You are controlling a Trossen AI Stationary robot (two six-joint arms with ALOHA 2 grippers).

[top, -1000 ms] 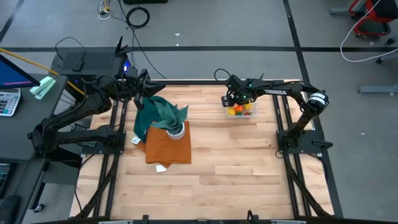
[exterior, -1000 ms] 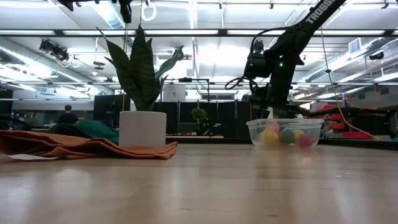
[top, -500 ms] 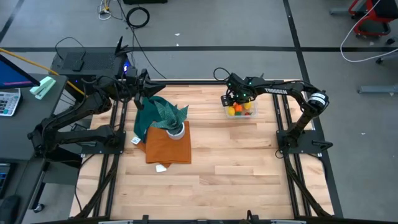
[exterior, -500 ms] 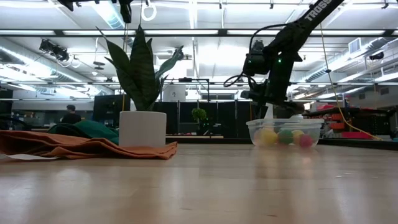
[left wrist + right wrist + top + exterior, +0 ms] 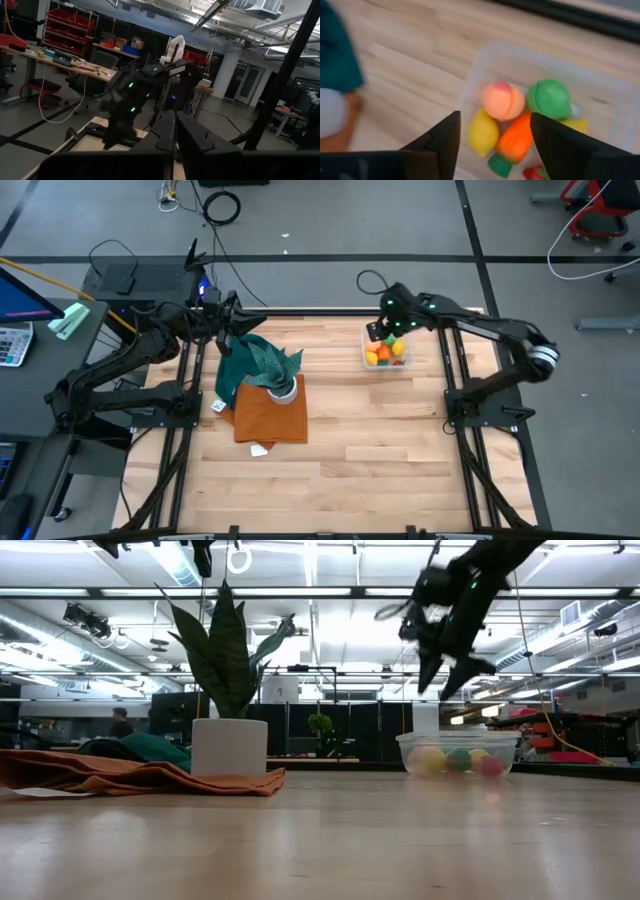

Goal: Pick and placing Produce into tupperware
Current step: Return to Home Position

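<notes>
The clear tupperware [image 5: 387, 352] stands on the table's far right part and also shows in the low view [image 5: 458, 753]. In it lie several toy produce pieces: a peach-coloured fruit [image 5: 503, 101], a green ball [image 5: 549, 99], a yellow lemon [image 5: 483, 132], an orange carrot [image 5: 516, 137] and a red piece [image 5: 535, 173]. My right gripper [image 5: 383, 332] hangs open and empty above the tupperware [image 5: 600, 107], well clear of its rim, as the low view [image 5: 440, 690] shows. My left gripper [image 5: 232, 320] waits shut and empty at the far left, above the green cloth.
A spiky plant in a white pot [image 5: 282, 390] stands on an orange cloth [image 5: 270, 418] at the left, with a green cloth [image 5: 240, 360] behind it. A small white scrap [image 5: 259, 449] lies near the orange cloth. Bare wood spans the table's middle and near side.
My right gripper has risen from down at the tupperware to well above its rim, empty. The produce and the tupperware have stayed in place.
</notes>
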